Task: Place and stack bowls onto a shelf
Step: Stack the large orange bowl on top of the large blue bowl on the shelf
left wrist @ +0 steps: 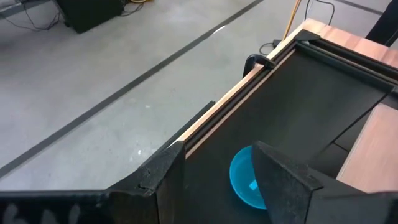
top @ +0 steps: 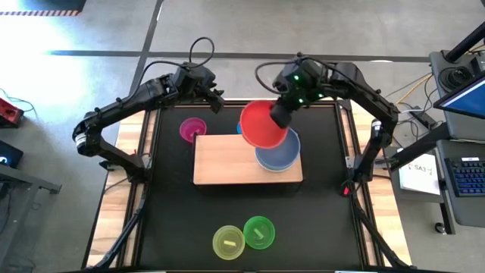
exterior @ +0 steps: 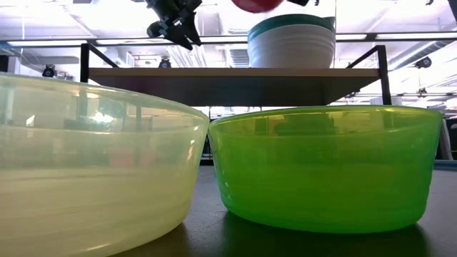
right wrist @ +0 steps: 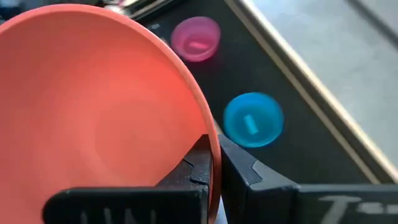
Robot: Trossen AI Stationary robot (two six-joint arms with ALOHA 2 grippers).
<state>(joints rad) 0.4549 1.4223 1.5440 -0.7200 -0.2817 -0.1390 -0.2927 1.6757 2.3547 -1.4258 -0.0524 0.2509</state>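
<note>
I have the right gripper (right wrist: pixel 214 163) pinched shut on the rim of the red bowl (top: pixel 263 125), one finger inside the wall and one outside, and the bowl hangs tilted in the air over the shelf (top: pixel 220 163), just at 10 o'clock of the stack of larger bowls (top: pixel 279 154) whose top one is slate-blue. From table height that stack shows a white bowl (exterior: pixel 291 48) with a teal rim above it, standing on the board. The red bowl looks thin, stiff and light, so a rim pinch should carry it, but smooth plastic can swivel in a two-finger hold, and I would judge it wants levelling before it nests into the stack. The left gripper (left wrist: pixel 214 180) waits with its fingers apart and nothing in them, up near 11 o'clock of the mat, above the cyan bowl (left wrist: pixel 244 178). The magenta bowl (top: pixel 192 128) sits on the mat touching or just off the shelf's 10 o'clock corner; the yellow-green bowl (top: pixel 228 242) and bright green bowl (top: pixel 258 231) sit side by side at 6 o'clock, well apart from the board. Those small ones should take the same rim grip.
</note>
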